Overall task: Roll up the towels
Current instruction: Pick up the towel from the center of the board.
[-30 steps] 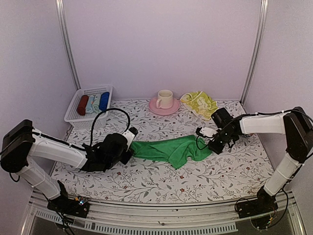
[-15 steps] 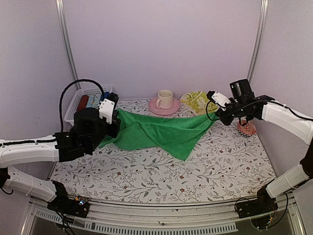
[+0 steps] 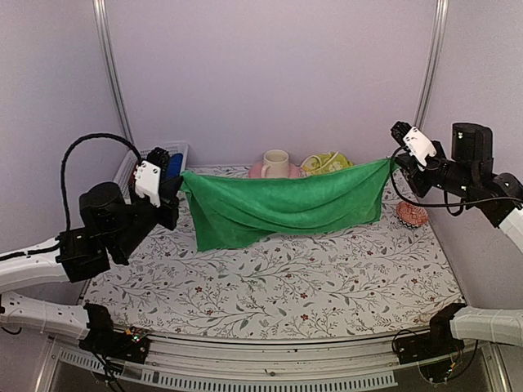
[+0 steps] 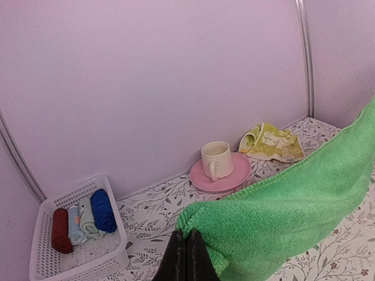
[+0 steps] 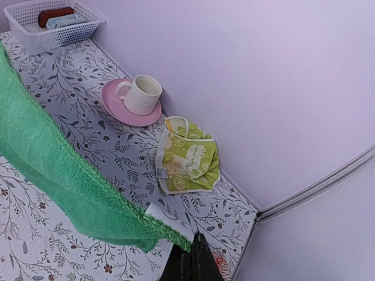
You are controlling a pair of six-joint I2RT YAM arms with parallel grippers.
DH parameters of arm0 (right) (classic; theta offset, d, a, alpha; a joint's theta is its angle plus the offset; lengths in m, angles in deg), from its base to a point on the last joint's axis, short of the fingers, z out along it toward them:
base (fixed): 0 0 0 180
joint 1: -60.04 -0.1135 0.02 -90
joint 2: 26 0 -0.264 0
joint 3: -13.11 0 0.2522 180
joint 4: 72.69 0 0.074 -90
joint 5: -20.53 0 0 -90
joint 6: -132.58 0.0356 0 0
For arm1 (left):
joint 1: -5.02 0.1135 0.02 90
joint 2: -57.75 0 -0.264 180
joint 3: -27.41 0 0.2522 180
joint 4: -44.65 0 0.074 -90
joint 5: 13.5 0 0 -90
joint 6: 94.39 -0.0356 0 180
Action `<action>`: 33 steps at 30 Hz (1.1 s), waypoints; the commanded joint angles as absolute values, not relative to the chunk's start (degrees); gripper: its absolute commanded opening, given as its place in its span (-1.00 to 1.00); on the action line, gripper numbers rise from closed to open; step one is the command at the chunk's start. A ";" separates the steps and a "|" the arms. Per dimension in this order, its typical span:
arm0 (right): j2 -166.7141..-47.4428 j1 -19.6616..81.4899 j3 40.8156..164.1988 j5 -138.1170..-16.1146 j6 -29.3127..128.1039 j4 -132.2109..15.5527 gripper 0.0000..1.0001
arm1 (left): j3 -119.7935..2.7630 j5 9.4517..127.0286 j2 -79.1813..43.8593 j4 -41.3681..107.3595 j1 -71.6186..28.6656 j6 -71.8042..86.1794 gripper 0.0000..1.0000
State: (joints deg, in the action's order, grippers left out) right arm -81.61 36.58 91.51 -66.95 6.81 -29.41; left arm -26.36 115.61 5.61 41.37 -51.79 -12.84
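The green towel (image 3: 286,204) hangs stretched in the air between both arms, its lower edge near the table. My left gripper (image 3: 178,181) is shut on its left corner; in the left wrist view (image 4: 186,235) the dark jaws pinch the green towel (image 4: 293,205). My right gripper (image 3: 394,163) is shut on the right corner; in the right wrist view (image 5: 193,246) the green towel (image 5: 64,175) runs off to the left. The pale yellow printed towel (image 3: 331,162) lies crumpled at the back, mostly hidden behind the green one; it shows in the wrist views (image 5: 187,155) (image 4: 270,143).
A pink saucer with a cream cup (image 3: 274,166) stands at the back middle. A white basket (image 4: 76,234) with dark red, pale blue and deep blue rolls sits back left. A small red patterned object (image 3: 411,213) lies at the right. The walls stand close behind.
Both grippers have lifted the green towel off the table and pulled apart, left arm to the left, right arm up and right. The towel went from bunched to spread and taut.
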 commanded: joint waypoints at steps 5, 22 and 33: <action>-80.02 37.54 85.10 -62.41 7.04 -29.51 -0.96 | -18.00 106.17 4.81 44.97 -54.28 -15.85 -1.00; -91.34 42.60 74.81 -56.32 11.86 -41.11 -0.96 | -12.37 97.94 -13.00 51.14 -65.93 -22.85 -1.00; -92.39 42.59 71.39 -57.09 12.43 -42.31 -0.96 | -15.16 84.86 -22.13 49.37 -67.35 -20.82 -0.36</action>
